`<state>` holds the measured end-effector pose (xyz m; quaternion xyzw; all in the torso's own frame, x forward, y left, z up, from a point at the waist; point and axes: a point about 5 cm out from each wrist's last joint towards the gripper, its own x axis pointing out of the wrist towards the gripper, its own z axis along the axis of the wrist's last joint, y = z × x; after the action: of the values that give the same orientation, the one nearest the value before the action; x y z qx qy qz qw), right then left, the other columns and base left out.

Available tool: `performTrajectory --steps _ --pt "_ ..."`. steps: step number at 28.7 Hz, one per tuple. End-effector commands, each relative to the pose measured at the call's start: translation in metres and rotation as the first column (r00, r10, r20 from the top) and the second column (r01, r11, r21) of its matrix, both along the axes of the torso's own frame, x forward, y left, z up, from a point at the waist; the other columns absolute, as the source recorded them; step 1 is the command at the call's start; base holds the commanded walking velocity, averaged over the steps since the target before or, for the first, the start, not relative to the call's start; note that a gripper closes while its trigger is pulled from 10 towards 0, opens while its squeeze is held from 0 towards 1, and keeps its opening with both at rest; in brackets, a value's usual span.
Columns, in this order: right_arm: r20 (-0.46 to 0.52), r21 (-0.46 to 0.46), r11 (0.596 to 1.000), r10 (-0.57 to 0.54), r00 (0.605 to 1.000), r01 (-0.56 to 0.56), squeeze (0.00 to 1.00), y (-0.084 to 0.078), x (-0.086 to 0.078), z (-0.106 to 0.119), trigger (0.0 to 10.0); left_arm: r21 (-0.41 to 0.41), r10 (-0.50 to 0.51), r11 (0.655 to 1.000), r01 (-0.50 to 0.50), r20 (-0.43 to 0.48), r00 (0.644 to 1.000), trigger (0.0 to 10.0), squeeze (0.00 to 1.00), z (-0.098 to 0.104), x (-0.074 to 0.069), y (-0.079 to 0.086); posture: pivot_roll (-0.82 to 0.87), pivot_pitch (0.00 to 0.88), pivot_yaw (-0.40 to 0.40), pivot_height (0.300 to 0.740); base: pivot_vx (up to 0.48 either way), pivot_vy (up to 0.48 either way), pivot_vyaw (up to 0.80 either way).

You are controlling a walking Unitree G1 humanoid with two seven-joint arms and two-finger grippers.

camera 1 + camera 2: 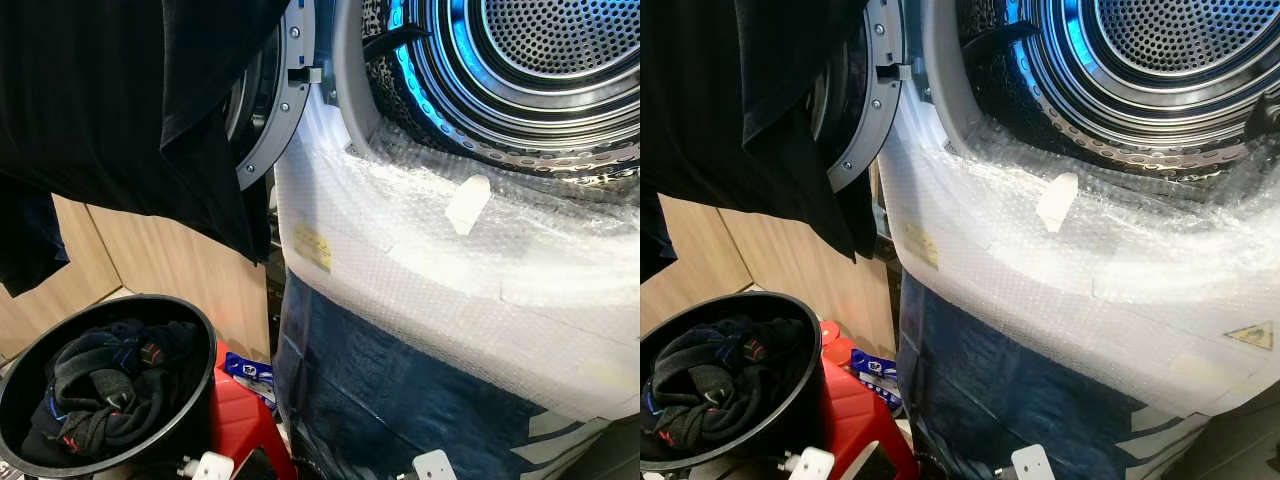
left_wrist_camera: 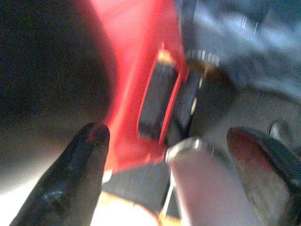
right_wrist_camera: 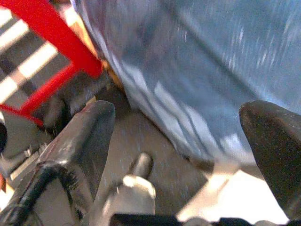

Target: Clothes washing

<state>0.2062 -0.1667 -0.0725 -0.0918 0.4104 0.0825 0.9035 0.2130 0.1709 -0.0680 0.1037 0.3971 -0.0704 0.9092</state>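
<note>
- The clothes [image 1: 95,385], a heap of dark garments with small red and blue marks, lie in a black round basket [image 1: 205,345] low down at the robot's left. None of them is lifted out.
- The basket rests on a red stool [image 1: 240,415], just beside the lower front of the washing machine [image 1: 400,390].
- The machine's door [image 1: 265,110] stands swung open to the left. The drum [image 1: 545,45] is lit blue inside, and the perforated steel that can be seen holds no laundry.
- The machine's front below the opening is wrapped in bubble wrap [image 1: 420,260], with dark blue film lower down.
- A black garment [image 1: 110,100] hangs across the upper left, in front of the door; what holds it cannot be made out.
- Judgement: the door is open and the drum is ready, but loading appears not to have begun. Moving the clothes from basket to drum is still left, then closing the door and starting the wash.
- The left gripper [image 2: 171,165] has its fingers spread apart and holds nothing. It points at the red stool and the floor, low beside the basket.
- The right gripper [image 3: 188,141] is likewise spread and empty, low down near the machine's blue-filmed base.
- Judgement: the clothes sit above and apart from both grippers, so either arm must rise to reach the basket.
</note>
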Motion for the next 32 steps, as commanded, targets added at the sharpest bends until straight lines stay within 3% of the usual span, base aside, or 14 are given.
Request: performTrajectory --steps 1,6,8,9,10,14,15,16,18,20,21,22,24,32 --pt "0.042 0.027 1.000 -0.007 0.999 0.006 0.00 0.002 0.008 0.005 10.0 -0.004 -0.028 1.000 0.029 0.044 0.999 10.0 0.00 0.007 0.010 0.000 0.06 0.000 -0.024 0.740 0.000 0.000 0.00" --pt "0.080 0.040 0.999 -0.001 0.997 -0.003 0.00 -0.001 0.016 0.011 10.0 0.018 -0.129 0.992 0.128 0.094 0.987 10.0 0.00 0.014 0.020 -0.007 0.07 0.000 -0.030 0.740 0.000 0.000 0.00" --pt "0.096 0.050 0.999 -0.011 0.995 0.006 0.00 -0.001 0.019 0.013 10.0 -0.014 -0.130 0.991 0.132 0.100 0.986 10.0 0.00 0.016 0.023 -0.011 0.07 0.000 -0.032 0.740 0.000 0.000 0.00" --pt "0.100 0.055 0.998 -0.010 0.995 0.005 0.18 -0.001 0.020 0.014 10.0 -0.018 -0.137 0.990 0.139 0.103 0.985 10.0 0.00 0.016 0.024 -0.013 0.07 0.000 -0.033 0.740 0.000 0.000 0.00" --pt "0.105 0.067 0.998 -0.011 0.994 0.004 1.00 -0.001 0.020 0.014 10.0 -0.021 -0.156 0.987 0.159 0.107 0.982 10.0 0.00 0.017 0.025 -0.016 0.07 0.000 -0.033 0.740 0.000 0.000 0.00" --pt "0.121 0.048 0.999 0.001 0.993 -0.007 1.00 -0.002 0.022 0.016 10.0 -0.043 -0.212 0.975 0.219 0.125 0.969 10.0 0.05 0.020 0.028 -0.029 0.06 0.000 -0.030 0.740 0.000 0.000 0.00" --pt "0.125 0.050 0.999 -0.005 0.992 -0.001 0.72 -0.003 0.022 0.016 10.0 -0.037 -0.252 0.965 0.259 0.134 0.958 10.0 1.00 0.021 0.029 -0.037 0.05 0.000 -0.026 0.740 0.000 0.000 0.00" --pt "0.132 0.052 0.999 -0.010 0.991 0.003 0.00 -0.004 0.023 0.017 10.0 -0.056 -0.331 0.938 0.341 0.138 0.934 10.0 1.00 0.022 0.028 -0.049 0.05 0.000 -0.028 0.740 0.000 0.000 0.00" --pt "0.136 0.051 0.999 -0.011 0.991 0.004 0.00 -0.005 0.024 0.018 10.0 -0.066 -0.363 0.925 0.374 0.138 0.922 10.0 1.00 0.022 0.027 -0.054 0.05 0.000 -0.028 0.740 0.000 0.000 0.00" --pt "0.155 0.058 0.998 -0.009 0.988 0.000 0.00 -0.005 0.026 0.020 10.0 -0.026 -0.450 0.888 0.460 0.159 0.879 10.0 1.00 0.025 0.029 -0.065 0.04 0.000 -0.024 0.740 0.000 0.000 0.00" --pt "0.181 0.075 0.997 0.008 0.983 -0.022 0.00 -0.002 0.030 0.024 10.0 0.001 -0.514 0.852 0.523 0.182 0.838 10.0 0.64 0.029 0.031 -0.073 0.04 0.000 -0.023 0.740 0.000 0.000 0.00" --pt "0.207 0.091 0.994 0.035 0.978 -0.055 0.00 0.001 0.034 0.027 10.0 0.007 -0.555 0.825 0.565 0.193 0.809 10.0 0.00 0.031 0.032 -0.077 0.04 0.000 -0.022 0.740 0.000 0.000 0.00" --pt "0.228 0.128 0.986 0.074 0.971 -0.105 0.00 0.006 0.036 0.030 10.0 0.013 -0.609 0.783 0.622 0.217 0.763 10.0 0.00 0.035 0.034 -0.080 0.03 0.000 -0.015 0.740 0.000 0.000 0.00" --pt "0.305 0.154 0.972 0.125 0.944 -0.178 0.00 0.003 0.041 0.039 10.0 -0.010 -0.615 0.762 0.648 0.303 0.728 10.0 0.00 0.053 0.050 -0.068 0.02 0.000 -0.004 0.740 0.000 0.000 0.00"
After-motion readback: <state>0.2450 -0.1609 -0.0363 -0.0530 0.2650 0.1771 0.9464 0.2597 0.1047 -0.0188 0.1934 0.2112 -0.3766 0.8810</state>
